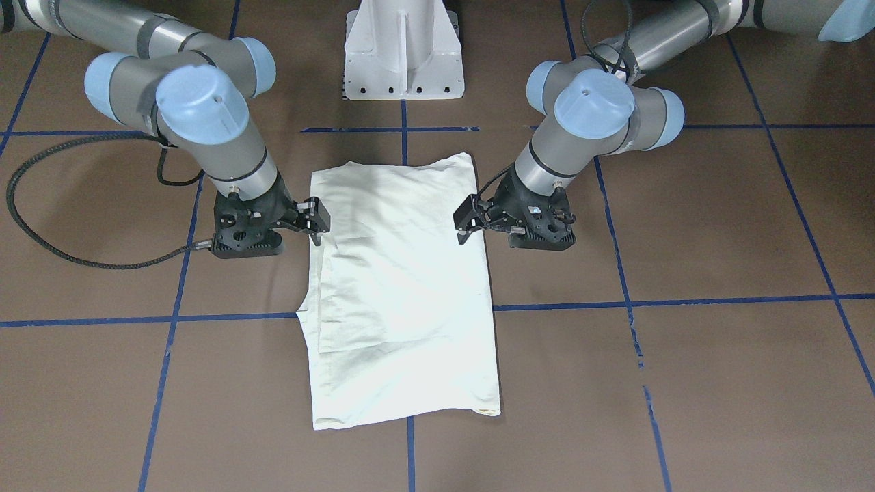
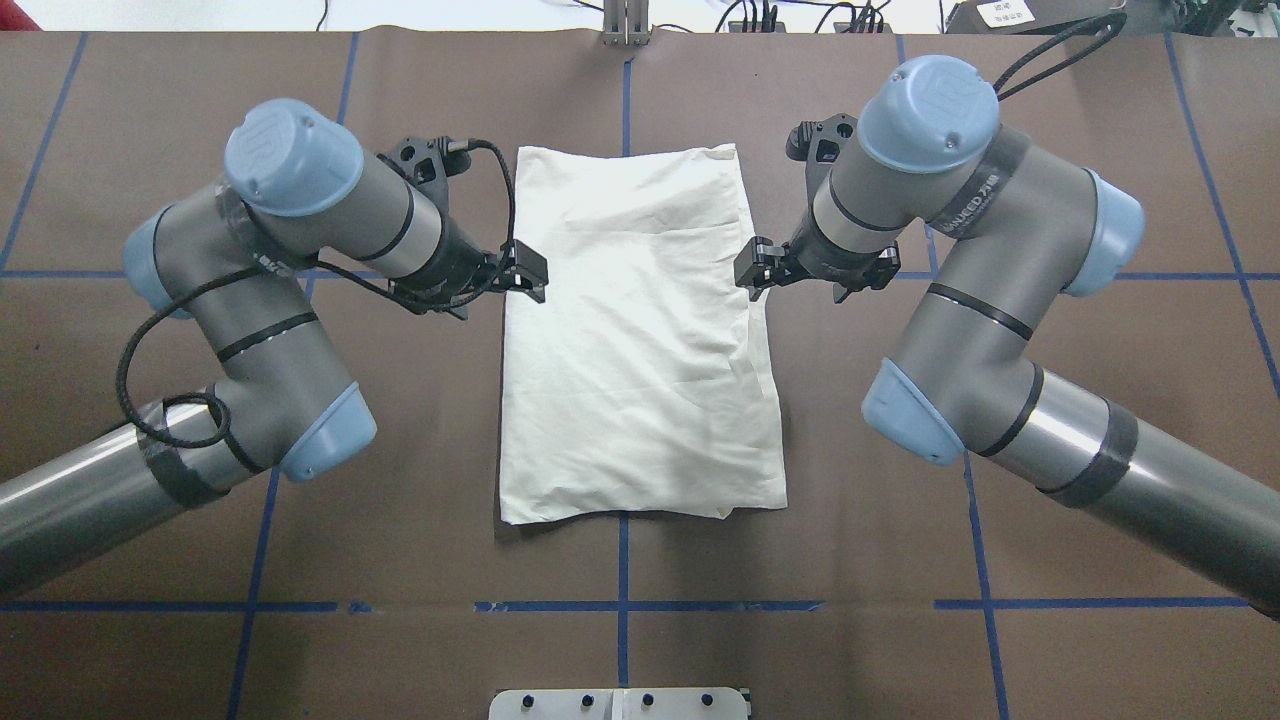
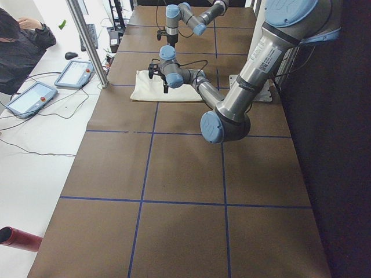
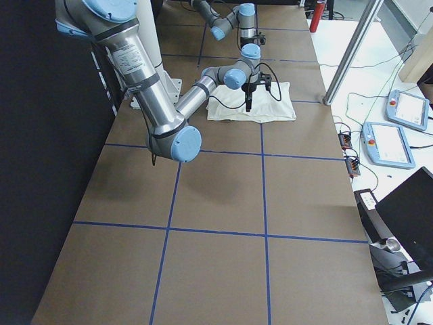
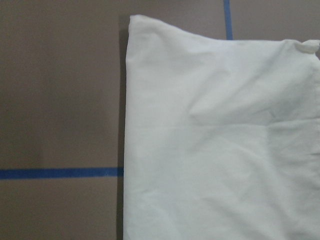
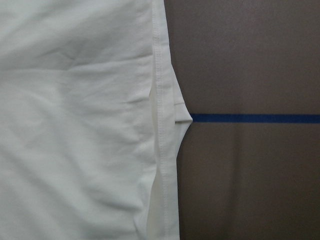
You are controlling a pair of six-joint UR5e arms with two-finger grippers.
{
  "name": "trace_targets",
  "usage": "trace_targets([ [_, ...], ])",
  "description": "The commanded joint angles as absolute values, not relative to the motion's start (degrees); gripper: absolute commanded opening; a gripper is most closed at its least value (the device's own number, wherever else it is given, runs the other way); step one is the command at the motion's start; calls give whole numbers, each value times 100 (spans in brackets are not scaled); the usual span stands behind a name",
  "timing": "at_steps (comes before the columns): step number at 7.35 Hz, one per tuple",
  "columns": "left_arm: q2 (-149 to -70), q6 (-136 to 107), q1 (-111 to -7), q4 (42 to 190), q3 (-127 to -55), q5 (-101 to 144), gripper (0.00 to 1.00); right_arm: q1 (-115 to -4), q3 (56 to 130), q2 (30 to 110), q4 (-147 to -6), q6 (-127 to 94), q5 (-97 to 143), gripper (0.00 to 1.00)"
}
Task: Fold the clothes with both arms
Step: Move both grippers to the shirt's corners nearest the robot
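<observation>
The cream-white shirt (image 1: 403,287) lies flat on the brown table, folded into a long plain rectangle (image 2: 640,340); no print shows. My left gripper (image 2: 528,273) hovers at the shirt's left long edge, about a third of the way down from the far end, and looks open and empty. My right gripper (image 2: 755,268) stands opposite it at the right long edge, also open with nothing in it. The left wrist view looks down on the shirt's edge and far corner (image 5: 220,150). A stitched hem (image 6: 161,100) shows in the right wrist view. No fingers show in either wrist view.
The white pedestal base (image 1: 403,55) stands behind the shirt's near end. Blue tape lines (image 2: 620,606) grid the brown table. Off the far side, a person (image 3: 20,43) sits by control tablets (image 3: 75,74) and cables. A red bottle (image 3: 17,238) lies beside the table.
</observation>
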State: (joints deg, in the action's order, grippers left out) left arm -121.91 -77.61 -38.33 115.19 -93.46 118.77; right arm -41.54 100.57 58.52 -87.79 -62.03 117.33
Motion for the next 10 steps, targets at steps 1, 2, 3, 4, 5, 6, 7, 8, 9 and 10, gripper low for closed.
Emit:
trace_targets([
  [1, -11533, -8968, -3089, 11313, -10237, 11464, 100, -3869, 10730, 6143, -8745, -7045, 11821, 100],
  [2, -11523, -9774, -2563, 11259, -10265, 10887, 100, -3754, 10792, 6144, -8745, -7205, 11813, 100],
  [3, -11531, -10417, -2157, 11111, -10274, 10507, 100, -3666, 10793, 6109, -8745, -7277, 11795, 100],
  [4, -11610, -10667, -1962, 10866, -10266, 10425, 100, -3656, 10784, 6117, -8745, -7269, 11786, 100],
  [5, -11584, -10679, -1908, 10802, -10231, 10363, 99, -3656, 10784, 6108, -8745, -7269, 11786, 100],
  [6, -11558, -10679, -1916, 10776, -10213, 10206, 94, -3639, 10767, 6108, -8745, -7269, 11777, 100],
  [7, -11566, -10679, -1907, 10671, -10195, 10135, 87, -3639, 10767, 6100, -8745, -7277, 11777, 100],
  [8, -11558, -10687, -1925, 10661, -10230, 10064, 67, -3639, 10767, 6100, -8745, -7277, 11777, 100],
  [9, -11549, -10687, -1907, 10635, -10222, 10046, 36, -3621, 10758, 6108, -8745, -7269, 11777, 100],
  [10, -11540, -10687, -1907, 10626, -10239, 9976, 23, -3612, 10767, 6117, -8745, -7269, 11777, 100],
])
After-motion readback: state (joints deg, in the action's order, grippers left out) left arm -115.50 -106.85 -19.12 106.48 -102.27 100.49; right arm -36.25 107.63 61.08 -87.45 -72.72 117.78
